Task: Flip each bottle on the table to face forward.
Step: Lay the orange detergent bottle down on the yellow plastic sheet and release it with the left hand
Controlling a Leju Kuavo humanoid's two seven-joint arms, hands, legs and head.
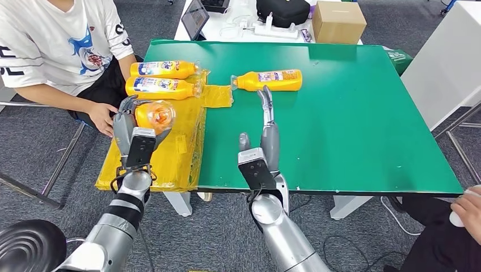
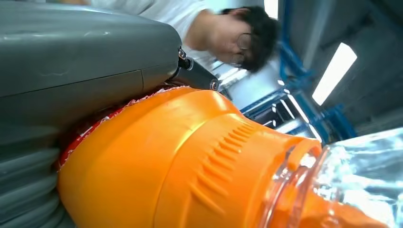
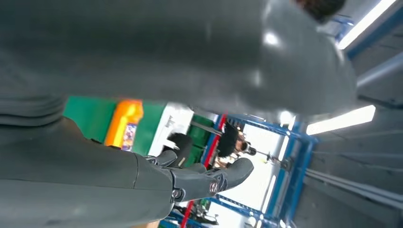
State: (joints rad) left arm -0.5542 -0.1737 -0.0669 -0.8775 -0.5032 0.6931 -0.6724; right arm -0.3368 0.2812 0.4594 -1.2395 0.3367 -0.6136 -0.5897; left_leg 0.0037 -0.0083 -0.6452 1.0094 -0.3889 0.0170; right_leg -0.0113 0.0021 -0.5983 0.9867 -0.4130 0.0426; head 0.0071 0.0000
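Held in the left hand (image 1: 129,127), above the yellow plastic sheet (image 1: 164,164) at the table's left edge: 1 orange bottle (image 1: 154,115), lifted, long axis toward the camera, clear cap end nearest, label hidden by fingers and foreshortening. Same bottle (image 2: 190,161) in the left wrist view, label mostly covered by the hand's grey cover. Just beyond that hand, 2 more bottles (image 1: 164,69) (image 1: 163,86) lying flat on the sheet, side by side, long axes across the table, caps to the right. Farther right, right hand (image 1: 265,136) holding nothing, fingers straight and apart, stretched forward over the green table (image 1: 363,124). Just past its fingertips, 1 bottle (image 1: 268,80) lying flat, long axis crosswise, cap to the left; contact impossible to judge. Right wrist view blurred, that bottle (image 3: 122,122) cut off.
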